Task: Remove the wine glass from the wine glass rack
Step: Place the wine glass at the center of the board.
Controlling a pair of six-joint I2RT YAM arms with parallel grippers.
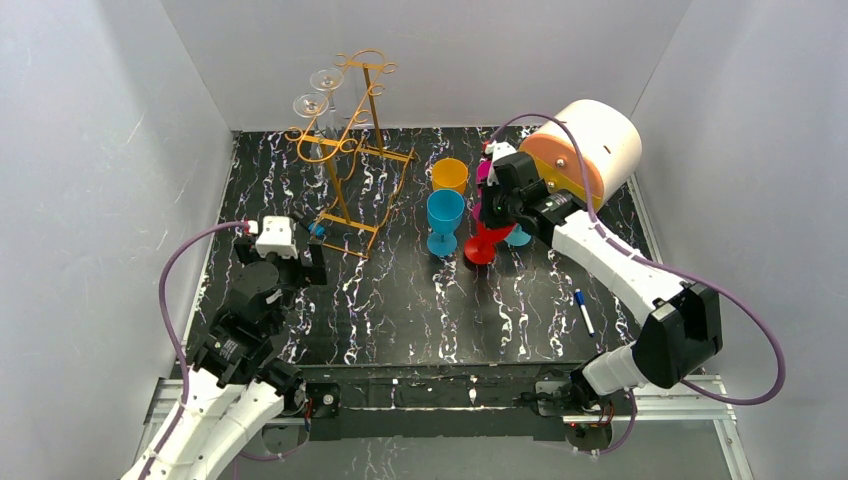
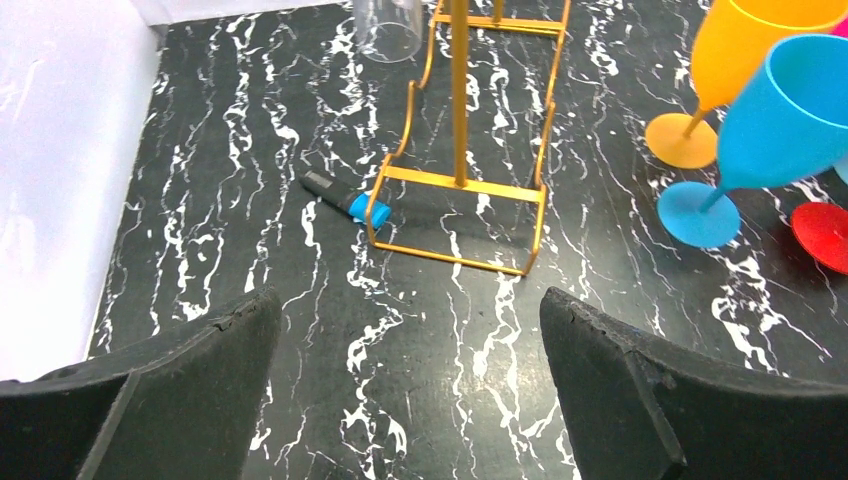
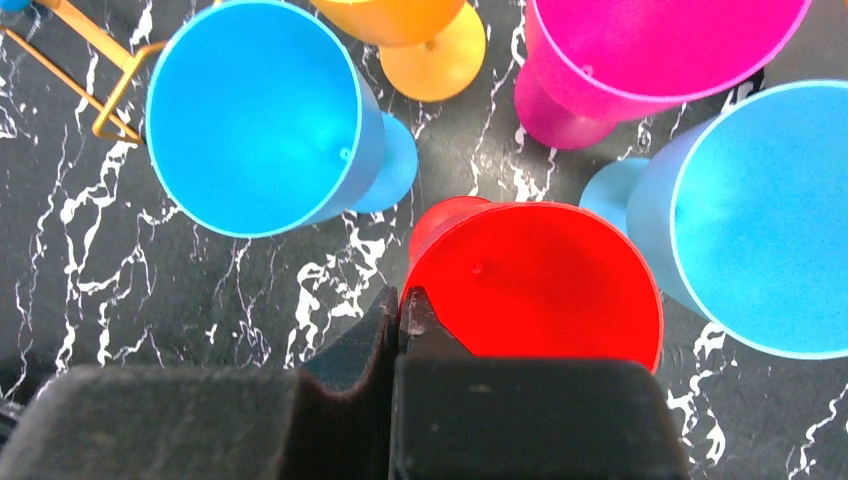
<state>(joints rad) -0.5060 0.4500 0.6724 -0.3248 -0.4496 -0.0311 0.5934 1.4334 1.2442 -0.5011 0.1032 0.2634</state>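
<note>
Black tabletop point(image 1: 420, 310) veined in white, walled in pale grey. From the top view, the tall golden-orange wire wine glass rack point(image 1: 352, 150) stands at the back left. A clear stemmed wine glass point(image 1: 310, 105) appears to hang from its upper rails by the foot, with a second one just behind. The left gripper point(image 1: 283, 265) hovers near the rack's base with its fingers spread wide and empty. The right gripper point(image 1: 495, 205) is well apart from the rack, over a cluster of coloured plastic goblets. I judge the glass light, stiff, slick and easily broken, so the stem just under the foot looks the safest hold, with a gentle squeeze and a slide out along the rail rather than a downward pull. Against the pale wall the glass nearly vanishes, and its stem and the exact rail carrying it are hard to make out. In the left wrist view both dark fingers point(image 2: 200, 390) frame the rack's rectangular base point(image 2: 460, 185). A blue-capped marker point(image 2: 345, 200) lies just beside the base, and only the lower bowl of a glass point(image 2: 388, 25) shows, cut off at the top edge. In the right wrist view the jaws are pressed together with no gap, their tips at the rim of a red plastic goblet point(image 3: 540, 280). Whether they touch it I cannot tell, and no rack glass appears here.
</note>
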